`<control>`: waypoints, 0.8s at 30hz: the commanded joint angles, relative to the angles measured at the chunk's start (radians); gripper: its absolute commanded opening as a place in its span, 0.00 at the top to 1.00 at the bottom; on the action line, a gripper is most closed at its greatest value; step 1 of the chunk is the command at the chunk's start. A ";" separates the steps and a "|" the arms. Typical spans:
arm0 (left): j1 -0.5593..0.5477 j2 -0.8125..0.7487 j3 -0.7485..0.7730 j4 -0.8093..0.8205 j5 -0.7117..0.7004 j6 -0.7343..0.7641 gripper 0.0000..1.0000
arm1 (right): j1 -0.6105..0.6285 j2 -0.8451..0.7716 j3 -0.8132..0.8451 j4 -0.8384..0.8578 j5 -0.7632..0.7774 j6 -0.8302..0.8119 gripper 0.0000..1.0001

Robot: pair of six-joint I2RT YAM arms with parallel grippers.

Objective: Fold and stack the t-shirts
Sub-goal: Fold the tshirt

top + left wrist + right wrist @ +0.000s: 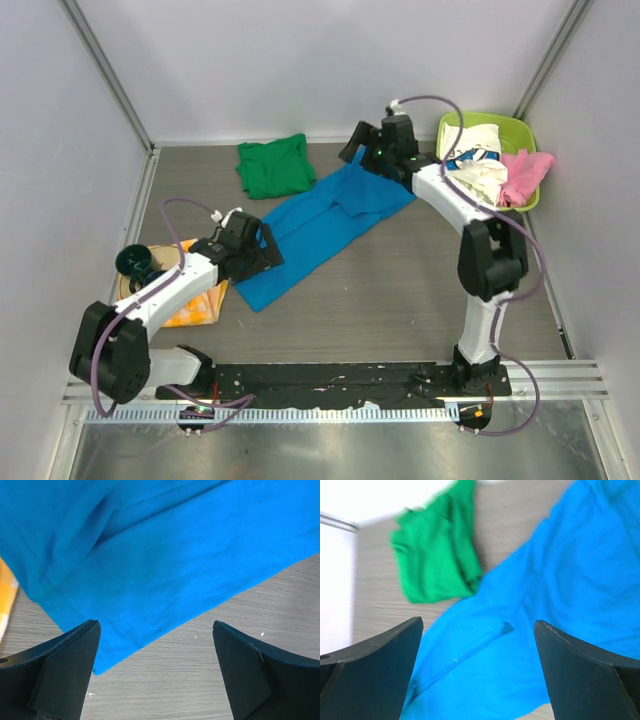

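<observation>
at mid-table the blue t-shirt [325, 225] lies diagonally, creased: limp, light cotton, judged likely to sag, so pinch it at the hem corners. left gripper [154, 625] gapes wide over its near corner and right gripper [477, 622] over its far end, both empty. green t-shirt [275, 165] lies folded just beyond.

No text, label, brand or number is showing clearly enough to read in any of the three views. The white t-shirt [485, 178] lying in the green basket [514, 126] is carrying some blue print, but it is appearing too small and crumpled to make out.
</observation>
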 commanded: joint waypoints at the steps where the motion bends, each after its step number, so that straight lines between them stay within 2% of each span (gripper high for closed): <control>1: -0.037 0.059 -0.027 0.091 -0.039 -0.038 0.00 | 0.002 -0.280 -0.071 0.018 0.013 -0.055 0.00; 13: -0.119 0.134 -0.145 0.196 -0.062 -0.092 0.00 | 0.002 -0.555 -0.266 -0.027 -0.022 -0.061 0.00; 17: -0.215 0.169 -0.165 0.215 -0.082 -0.156 0.00 | 0.004 -0.602 -0.291 -0.071 0.002 -0.075 0.00; 24: -0.556 0.166 -0.190 0.213 -0.148 -0.349 0.00 | 0.002 -0.658 -0.298 -0.137 0.027 -0.076 0.01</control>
